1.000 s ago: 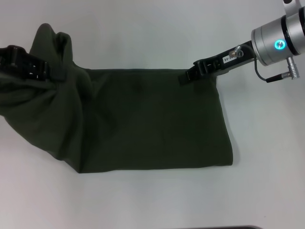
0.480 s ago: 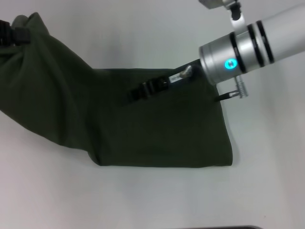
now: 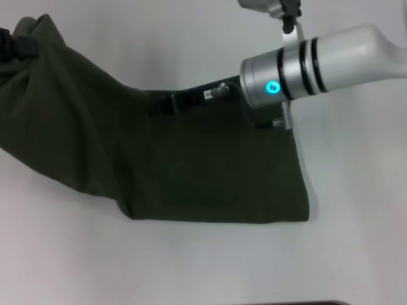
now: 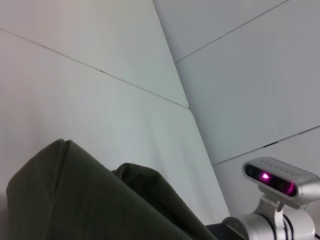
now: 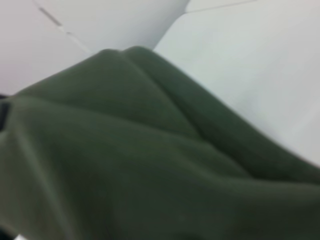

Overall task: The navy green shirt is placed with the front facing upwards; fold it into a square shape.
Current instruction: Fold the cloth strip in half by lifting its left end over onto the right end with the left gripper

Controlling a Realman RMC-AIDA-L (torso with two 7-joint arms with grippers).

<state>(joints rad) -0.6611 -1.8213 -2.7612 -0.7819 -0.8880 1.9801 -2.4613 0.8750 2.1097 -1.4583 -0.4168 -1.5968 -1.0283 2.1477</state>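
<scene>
The navy green shirt (image 3: 210, 171) lies plain side up on the white table (image 3: 356, 210), its right part flat in a rectangle. Its left part rises in a bunched slope to my left gripper (image 3: 18, 48), which is shut on the cloth at the far left edge of the head view. My right gripper (image 3: 162, 105) reaches leftward over the shirt's far edge, near its middle, on the end of the silver arm (image 3: 305, 60). No lettering shows on the shirt. Raised folds of the shirt (image 5: 150, 165) fill the right wrist view. The left wrist view shows the same cloth (image 4: 75, 200) from the side.
Bare white table surrounds the shirt in front, to the right and behind. The right arm's silver wrist with its camera (image 4: 277, 180) shows in the left wrist view beyond the cloth. A dark edge (image 3: 305, 303) runs along the near side of the table.
My right gripper swept left from the shirt's far right corner to the middle of its far edge. My left gripper drew the lifted cloth up and left, towards the picture's edge.
</scene>
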